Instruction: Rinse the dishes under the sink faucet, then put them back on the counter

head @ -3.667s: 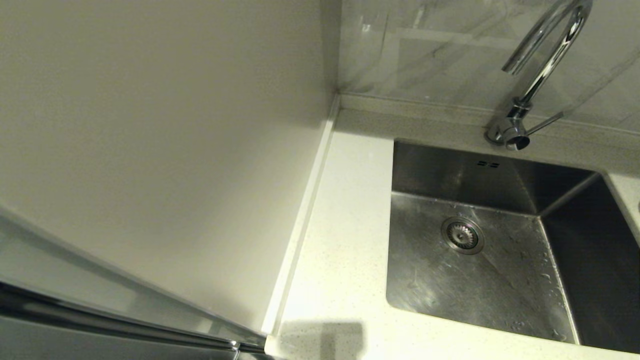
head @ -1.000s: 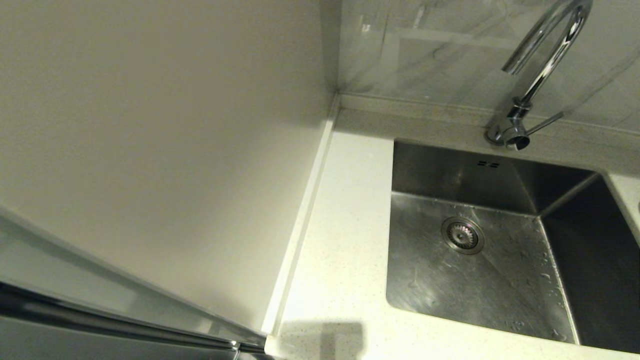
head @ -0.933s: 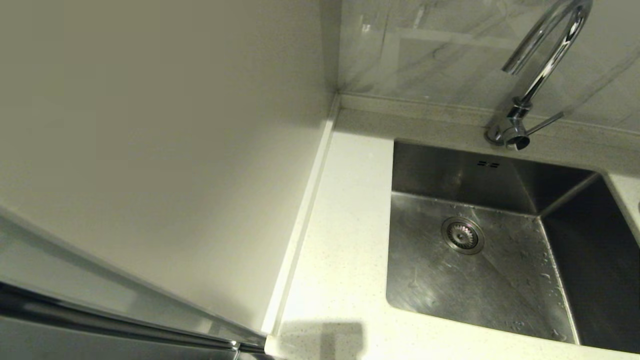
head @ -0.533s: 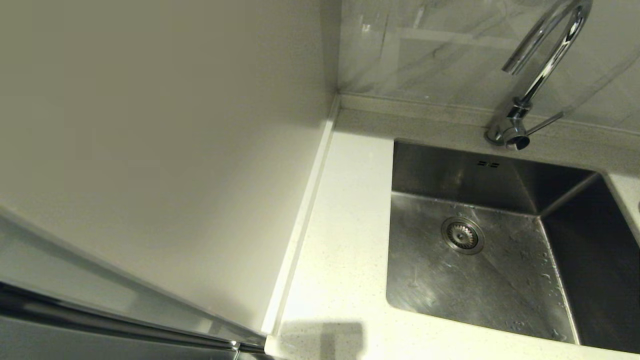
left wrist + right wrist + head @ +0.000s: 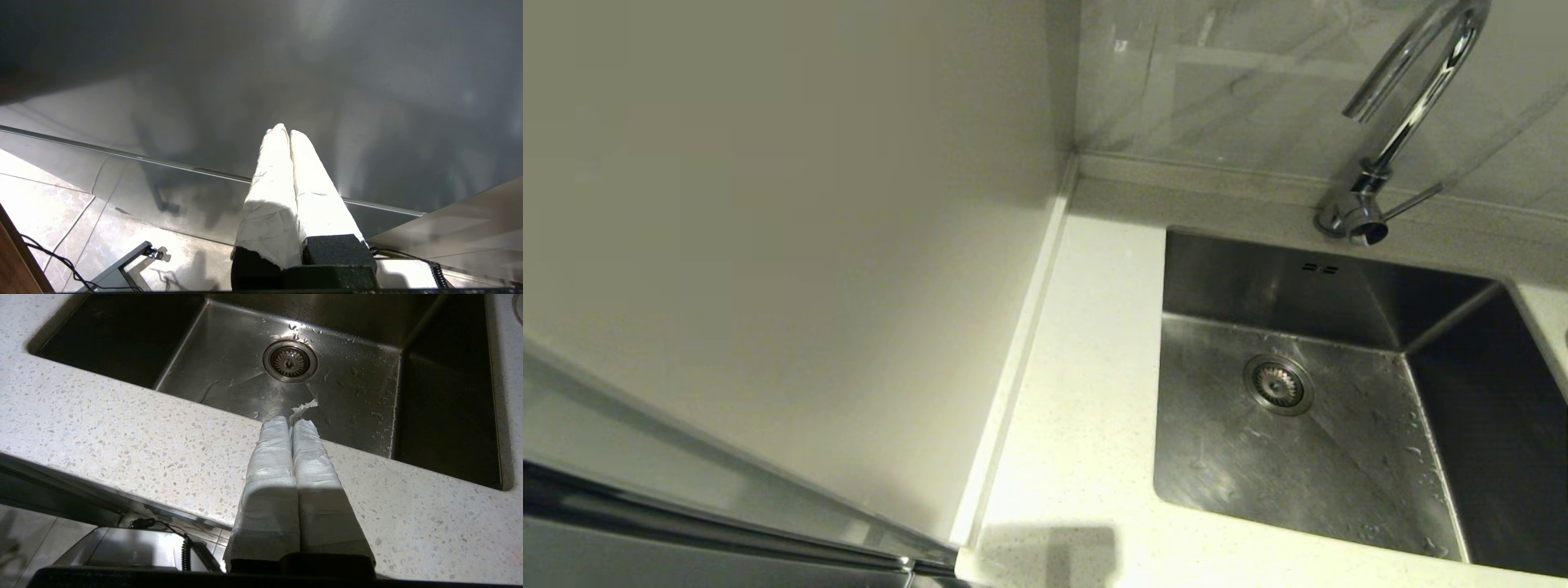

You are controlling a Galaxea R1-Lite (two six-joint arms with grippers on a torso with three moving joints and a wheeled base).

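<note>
The steel sink [image 5: 1307, 457] holds only its round drain [image 5: 1278, 384], and its floor is wet. The chrome gooseneck faucet [image 5: 1405, 114] stands behind it, with its thin side lever [image 5: 1413, 202] sticking out to the right. No water runs from the spout. None of the dishes shows in any view. My right gripper [image 5: 291, 424] is shut and empty, held over the counter's [image 5: 122, 433] front edge and pointing at the sink [image 5: 355, 388] and drain [image 5: 290, 360]. My left gripper [image 5: 287, 131] is shut and empty, low beside a grey cabinet front. Neither gripper shows in the head view.
A plain cream wall panel [image 5: 768, 245] closes off the left side. A narrow strip of counter [image 5: 1086, 392] runs between it and the sink. A marble backsplash [image 5: 1241, 82] stands behind the faucet. Tiled floor and cables [image 5: 61, 261] lie below the left gripper.
</note>
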